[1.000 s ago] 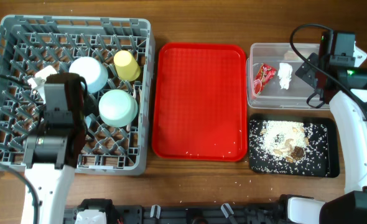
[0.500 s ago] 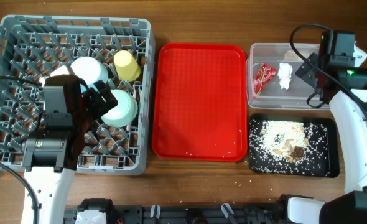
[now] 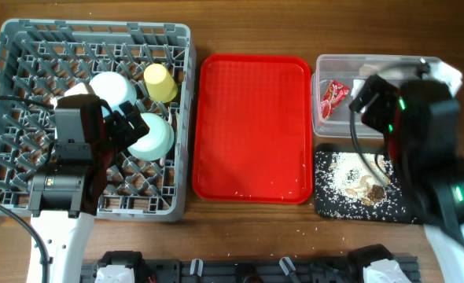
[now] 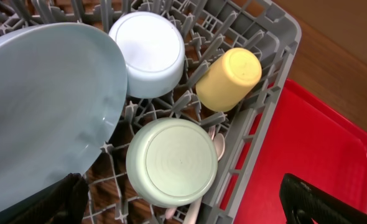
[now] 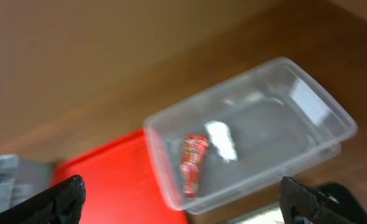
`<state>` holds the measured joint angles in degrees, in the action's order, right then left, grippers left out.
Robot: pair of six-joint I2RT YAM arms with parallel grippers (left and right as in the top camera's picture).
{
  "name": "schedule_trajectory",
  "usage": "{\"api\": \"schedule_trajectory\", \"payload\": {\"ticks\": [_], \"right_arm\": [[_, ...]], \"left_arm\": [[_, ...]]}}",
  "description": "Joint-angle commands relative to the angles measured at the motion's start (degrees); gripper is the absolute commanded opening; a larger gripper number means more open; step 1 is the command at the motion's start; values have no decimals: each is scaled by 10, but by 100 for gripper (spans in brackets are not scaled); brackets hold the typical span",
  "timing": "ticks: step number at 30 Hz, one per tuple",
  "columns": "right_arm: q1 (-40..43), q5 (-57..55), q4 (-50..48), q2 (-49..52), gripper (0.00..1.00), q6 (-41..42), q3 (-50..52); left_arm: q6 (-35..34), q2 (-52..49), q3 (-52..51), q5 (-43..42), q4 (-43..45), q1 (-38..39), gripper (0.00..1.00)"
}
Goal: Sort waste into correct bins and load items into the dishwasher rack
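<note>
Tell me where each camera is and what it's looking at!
Overhead: above the table, looking straight down at the grey rack, red tray and clear tub; the left arm and right arm show.
Left wrist: over the rack, looking down at the yellow cup, green bowl and plate; the left fingers show.
Right wrist: blurry, tilted down at the tub and wrapper; the right fingers show.
Shared: all three show the red tray.

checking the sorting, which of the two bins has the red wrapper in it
The clear plastic tub: the red wrapper lies on its floor. The black tray beside it holds beige rice-like scraps, no wrapper.
</note>
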<state>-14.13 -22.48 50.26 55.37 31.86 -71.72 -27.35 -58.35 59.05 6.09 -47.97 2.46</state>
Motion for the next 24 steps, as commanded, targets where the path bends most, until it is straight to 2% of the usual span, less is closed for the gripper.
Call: {"api": "schedule_trajectory", "payload": {"ticks": [1,4,6,10,12,15,18,21,24], "right_arm": [[-25,-2,5,-95,100,-3,-1],[-25,-2,4,-180,100,-4,10],[-25,5,-59,-261,100,-6,82],[14,139,-384,-440,100,-123,355],[50,201,-557,-489,100,-138,484],[54,205,-662,-496,100,-139,572],[54,249,-730,-517,100,-202,659],[55,270,-738,-552,100,-247,705],[64,273,-640,-552,100,-260,715]], "left_arm": [[-5,-2,6,-3,0,-3,100],[-5,-2,6,-3,0,-3,100],[-5,-2,6,-3,0,-3,100],[-5,-2,6,-3,0,-3,100],[-5,-2,6,-3,0,-3,100],[-5,-2,6,-3,0,-3,100],[-5,-2,6,-3,0,-3,100],[-5,-2,6,-3,0,-3,100],[-5,-2,6,-3,0,-3,100]]}}
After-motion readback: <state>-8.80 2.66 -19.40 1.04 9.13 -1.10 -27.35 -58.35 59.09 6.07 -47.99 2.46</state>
